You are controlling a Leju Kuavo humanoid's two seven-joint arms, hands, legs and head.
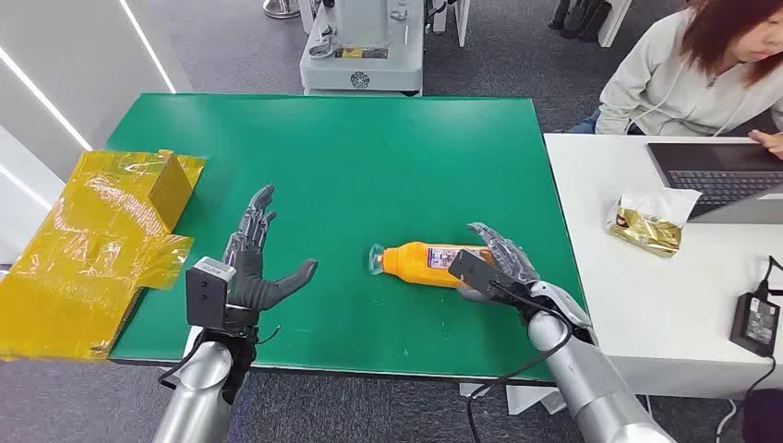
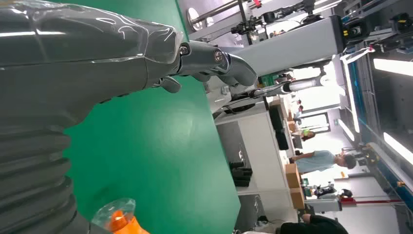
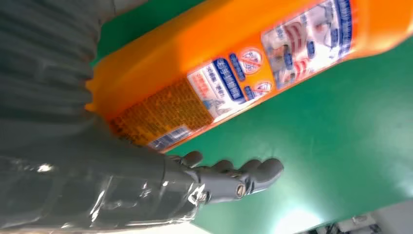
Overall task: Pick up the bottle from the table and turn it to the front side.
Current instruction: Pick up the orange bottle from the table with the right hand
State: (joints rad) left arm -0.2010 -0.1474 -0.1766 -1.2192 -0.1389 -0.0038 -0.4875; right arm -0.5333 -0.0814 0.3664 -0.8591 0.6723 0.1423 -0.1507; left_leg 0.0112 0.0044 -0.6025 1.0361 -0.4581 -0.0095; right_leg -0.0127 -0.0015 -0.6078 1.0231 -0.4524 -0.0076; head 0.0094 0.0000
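An orange bottle (image 1: 420,261) with a clear cap lies on its side on the green table (image 1: 369,157), cap pointing left. My right hand (image 1: 499,268) is at the bottle's base end, fingers spread over it, not closed around it. In the right wrist view the bottle's printed label (image 3: 234,63) lies against the palm side of that hand (image 3: 146,190), and the fingers stick out apart from the bottle. My left hand (image 1: 258,268) hovers open over the table, left of the cap. The left wrist view shows the cap (image 2: 117,220) beside the left hand (image 2: 97,73).
A box covered in yellow tape lies over the table's left edge. On the right, a white table (image 1: 665,305) carries a laptop (image 1: 729,175), a snack packet (image 1: 651,221) and a power adapter (image 1: 755,318). A person (image 1: 692,74) sits there. A machine base (image 1: 365,55) stands behind.
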